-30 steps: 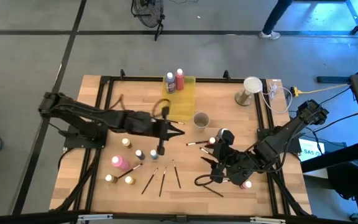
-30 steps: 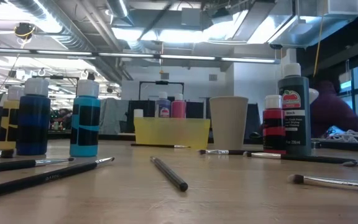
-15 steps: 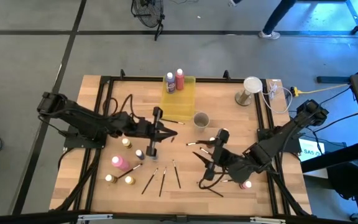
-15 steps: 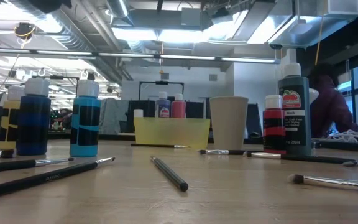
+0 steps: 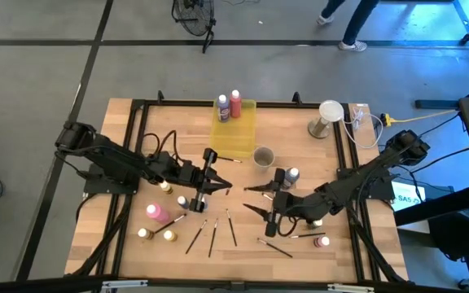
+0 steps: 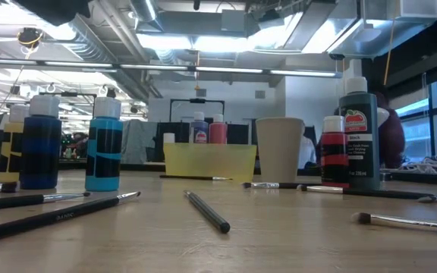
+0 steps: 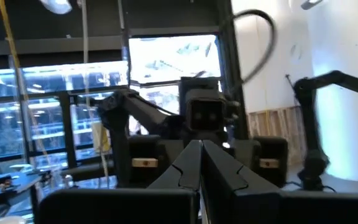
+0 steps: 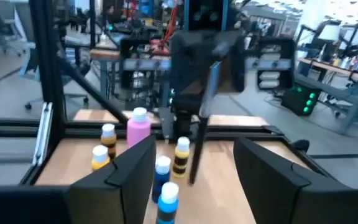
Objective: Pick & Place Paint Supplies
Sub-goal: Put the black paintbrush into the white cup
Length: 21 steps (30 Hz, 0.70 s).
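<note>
While the left gripper hovers shut on a paintbrush above the table, the right gripper faces it from three o'clock. Its fingers stand apart, holding nothing.

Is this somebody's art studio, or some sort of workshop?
Probably a robotics lab or workshop, not a studio. Two dark robot arms are mounted at a wooden table framed in black metal, on a taped concrete floor. The low view shows exposed ceiling ducts and strip lights; the right wrist view shows more workbenches behind.

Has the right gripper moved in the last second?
Yes. The right gripper has swung toward the table's middle, away from the white-capped bottle near the front right edge.
</note>
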### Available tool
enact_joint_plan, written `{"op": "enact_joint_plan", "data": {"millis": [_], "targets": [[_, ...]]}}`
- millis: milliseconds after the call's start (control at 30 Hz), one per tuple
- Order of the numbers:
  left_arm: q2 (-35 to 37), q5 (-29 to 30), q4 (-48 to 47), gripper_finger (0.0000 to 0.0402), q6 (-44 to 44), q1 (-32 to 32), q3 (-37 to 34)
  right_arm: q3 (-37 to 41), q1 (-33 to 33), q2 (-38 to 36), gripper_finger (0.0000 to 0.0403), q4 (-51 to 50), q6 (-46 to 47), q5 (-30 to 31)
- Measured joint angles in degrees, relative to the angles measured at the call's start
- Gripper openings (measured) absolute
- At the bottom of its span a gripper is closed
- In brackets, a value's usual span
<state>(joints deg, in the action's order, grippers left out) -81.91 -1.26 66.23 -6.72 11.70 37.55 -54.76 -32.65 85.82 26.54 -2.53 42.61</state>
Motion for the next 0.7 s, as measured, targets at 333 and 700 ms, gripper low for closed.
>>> {"op": "enact_joint_plan", "data": {"millis": [333, 700], "targets": [[-1.35, -0.13, 3.10, 0.0003, 0.00, -0.07, 0.01, 1.07, 4.35, 4.84, 0.0220, 10.72, -5.76, -5.39], [-1.35, 0.08, 3.04, 0.0003, -0.48, -0.07, 0.01, 0.99, 7.56, 5.68, 0.0220, 18.45, -8.89, -10.91]]}}
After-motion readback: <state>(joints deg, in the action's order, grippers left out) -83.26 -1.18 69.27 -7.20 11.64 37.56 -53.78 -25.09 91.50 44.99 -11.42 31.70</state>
